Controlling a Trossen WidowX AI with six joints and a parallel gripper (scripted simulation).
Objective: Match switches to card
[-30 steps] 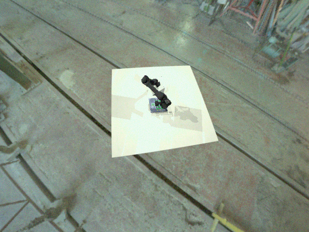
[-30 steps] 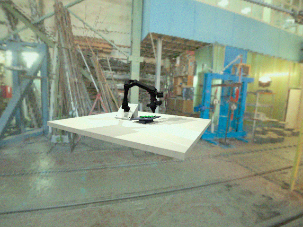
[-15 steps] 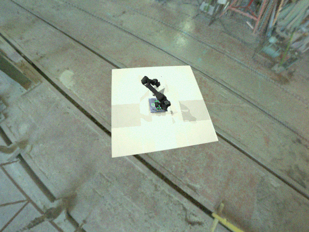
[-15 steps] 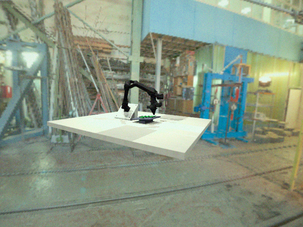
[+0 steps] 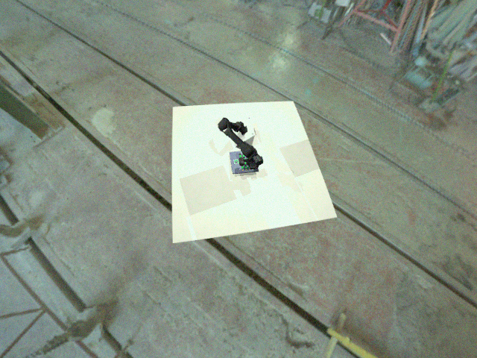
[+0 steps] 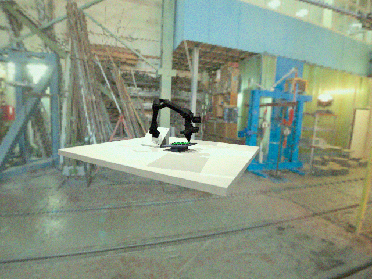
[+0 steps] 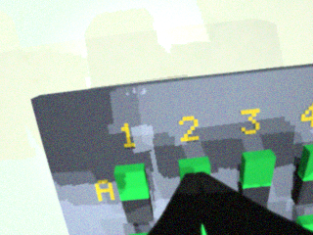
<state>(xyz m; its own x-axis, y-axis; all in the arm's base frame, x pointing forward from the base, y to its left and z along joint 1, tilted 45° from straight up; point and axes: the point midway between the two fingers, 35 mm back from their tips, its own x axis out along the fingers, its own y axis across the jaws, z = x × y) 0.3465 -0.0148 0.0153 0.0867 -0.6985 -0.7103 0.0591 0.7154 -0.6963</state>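
The grey switch panel [image 5: 233, 168] [image 6: 179, 147] [image 7: 73, 127] lies on the white table in front of the arm's base. The wrist view shows its far row, with yellow labels 1 to 4 and A. Switches A1 [image 7: 131, 182], A2 [image 7: 194, 166], A3 [image 7: 257, 168] and A4 [image 7: 307, 162] show their green halves. My gripper [image 7: 195, 181] [image 5: 247, 163] [image 6: 189, 139] is shut with nothing in it. Its black tip points down just above the panel, right in front of switch A2, and hides the rows nearer the arm. The card is out of the wrist view and too small to read in the top and exterior views.
The white table [image 5: 215, 215] [image 6: 126, 158] carries only the arm's base [image 6: 156, 136] and the panel. Blurred workshop racks, poles and a blue machine stand far behind the table.
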